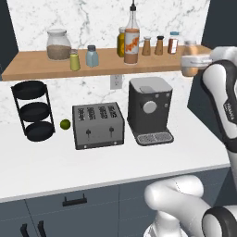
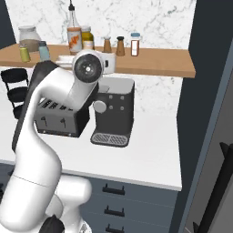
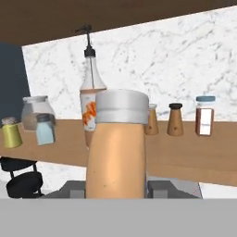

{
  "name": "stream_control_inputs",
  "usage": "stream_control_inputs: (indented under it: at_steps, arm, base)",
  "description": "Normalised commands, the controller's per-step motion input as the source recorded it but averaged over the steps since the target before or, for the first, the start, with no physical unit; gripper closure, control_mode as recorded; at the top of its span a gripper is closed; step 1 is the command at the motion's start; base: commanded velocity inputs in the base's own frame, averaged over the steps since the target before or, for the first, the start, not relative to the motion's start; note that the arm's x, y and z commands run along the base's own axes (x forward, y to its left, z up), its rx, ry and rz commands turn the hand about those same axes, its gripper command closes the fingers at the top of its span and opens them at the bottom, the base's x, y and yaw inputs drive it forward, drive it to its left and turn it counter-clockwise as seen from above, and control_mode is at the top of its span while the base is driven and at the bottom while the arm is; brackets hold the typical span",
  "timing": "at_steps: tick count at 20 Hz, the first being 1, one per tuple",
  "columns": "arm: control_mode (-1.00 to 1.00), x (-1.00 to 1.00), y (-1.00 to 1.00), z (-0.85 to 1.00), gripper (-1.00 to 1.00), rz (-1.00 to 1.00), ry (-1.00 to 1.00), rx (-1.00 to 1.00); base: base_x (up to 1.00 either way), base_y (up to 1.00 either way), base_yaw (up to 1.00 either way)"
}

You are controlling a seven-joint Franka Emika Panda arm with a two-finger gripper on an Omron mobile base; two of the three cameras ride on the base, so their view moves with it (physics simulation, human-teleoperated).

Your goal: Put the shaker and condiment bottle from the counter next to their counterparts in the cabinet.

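The condiment bottle (image 3: 116,148), peach-orange with a whitish cap, stands upright in the gripper (image 3: 116,192), whose jaws are clamped on its lower body; in the left base view the same bottle (image 1: 190,65) hangs at the right end of the cabinet (image 1: 51,67), level with the plank and in front of its front edge. Behind it in the hand view, the tall orange-labelled bottle (image 3: 90,106) with the thin black spout stands on the shelf just to its left, and its spot in the left base view is near the shelf's middle (image 1: 132,44). The shaker (image 1: 74,60), yellow-green with a grey cap, already stands on the shelf toward its left end, just beside the pale blue shaker (image 1: 92,56), with a glass jar (image 1: 58,44) behind them. Right of the tall bottle stand two brown shakers (image 1: 152,46) and a small red-labelled jar (image 1: 173,42). On the worktop (image 1: 92,162) below sit a toaster (image 1: 98,125) and a coffee machine (image 1: 149,109) side by side, a lime (image 1: 65,124) left of the toaster, and a black three-tier rack (image 1: 32,109) at the left edge.
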Motion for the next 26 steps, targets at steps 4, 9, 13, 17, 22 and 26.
stream_control_inputs:
  at_steps: [4,9,13,17,22,26]
  arm:
    - [-1.0,0.54,0.0,0.0,1.0,0.1,-0.09,0.0]
    - [-1.0,0.53,0.0,0.0,1.0,0.1,-0.05,0.0]
    - [-1.0,0.43,-0.05,0.09,1.0,0.11,0.0,0.02]
    - [-1.0,0.34,0.0,0.03,1.0,0.08,0.0,0.0]
    - [-1.0,0.28,0.0,0.0,1.0,0.08,0.0,0.0]
    - [-1.0,0.27,0.0,0.0,1.0,0.08,-0.01,0.01]
  base:
    - [0.0,0.0,0.0]
    - [0.0,0.0,0.0]
    - [0.0,0.0,0.0]
    - [0.0,0.0,0.0]
    - [0.0,0.0,0.0]
    - [0.0,0.0,0.0]
